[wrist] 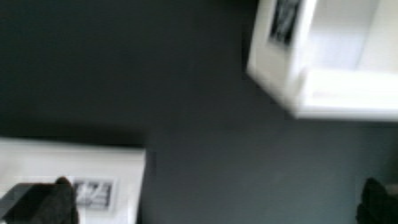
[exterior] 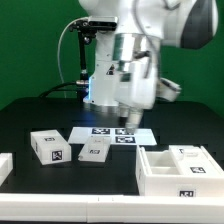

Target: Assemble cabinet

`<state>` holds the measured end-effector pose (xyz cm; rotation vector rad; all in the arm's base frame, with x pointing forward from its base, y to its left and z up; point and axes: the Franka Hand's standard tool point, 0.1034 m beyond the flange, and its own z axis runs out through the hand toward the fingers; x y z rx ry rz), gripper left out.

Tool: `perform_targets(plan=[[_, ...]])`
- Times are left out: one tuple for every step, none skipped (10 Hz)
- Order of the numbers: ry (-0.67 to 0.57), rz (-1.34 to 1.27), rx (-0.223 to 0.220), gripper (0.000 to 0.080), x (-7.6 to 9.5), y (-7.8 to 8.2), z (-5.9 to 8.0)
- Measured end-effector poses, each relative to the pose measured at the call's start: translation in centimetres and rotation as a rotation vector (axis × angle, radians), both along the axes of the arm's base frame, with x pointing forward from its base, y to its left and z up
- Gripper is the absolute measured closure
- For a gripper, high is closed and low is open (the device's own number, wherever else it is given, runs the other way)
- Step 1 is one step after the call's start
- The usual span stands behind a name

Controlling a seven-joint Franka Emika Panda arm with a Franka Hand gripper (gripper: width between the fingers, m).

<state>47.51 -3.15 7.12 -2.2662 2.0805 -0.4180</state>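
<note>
The cabinet (exterior: pixel 180 170), a large white boxy body with inner dividers and a tag on its front, stands on the black table at the exterior view's lower right. My gripper (exterior: pixel 130 117) hangs above the table, apart from the cabinet. In the wrist view the gripper (wrist: pixel 210 200) is open, with its dark fingertips (wrist: pixel 43 204) far apart and dark table and part of a white tagged piece between them. A white boxy corner with a tag (wrist: pixel 329 60) shows in the wrist view. I cannot tell which part it is.
The marker board (exterior: pixel 112 135) lies flat at the table's middle. Two small white tagged blocks (exterior: pixel 50 147) (exterior: pixel 95 150) sit in front of it toward the exterior view's left. Another white piece (exterior: pixel 5 166) is at the left edge. A flat white tagged surface (wrist: pixel 71 172) lies beside one fingertip.
</note>
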Motion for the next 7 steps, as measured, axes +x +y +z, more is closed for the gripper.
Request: perform_targets(plan=[[0.000, -0.012, -0.018, 0.0002, -1.7, -2.9, -0.2], [-0.003, -0.051, -0.014, 0.0002, -2.1, -4.0, -0.3], [0.004, -0.044, -0.020, 0.0002, -2.2, -4.1, -0.6], [0.009, -0.042, -0.025, 0.0002, -2.3, -4.3, -0.8], [0.012, -0.043, -0.028, 0.0002, -2.5, -4.4, -0.9], [0.011, -0.046, -0.028, 0.0002, -2.5, -4.5, -0.9], [-0.009, -0.061, -0.017, 0.0002, -2.3, -3.9, -0.5]])
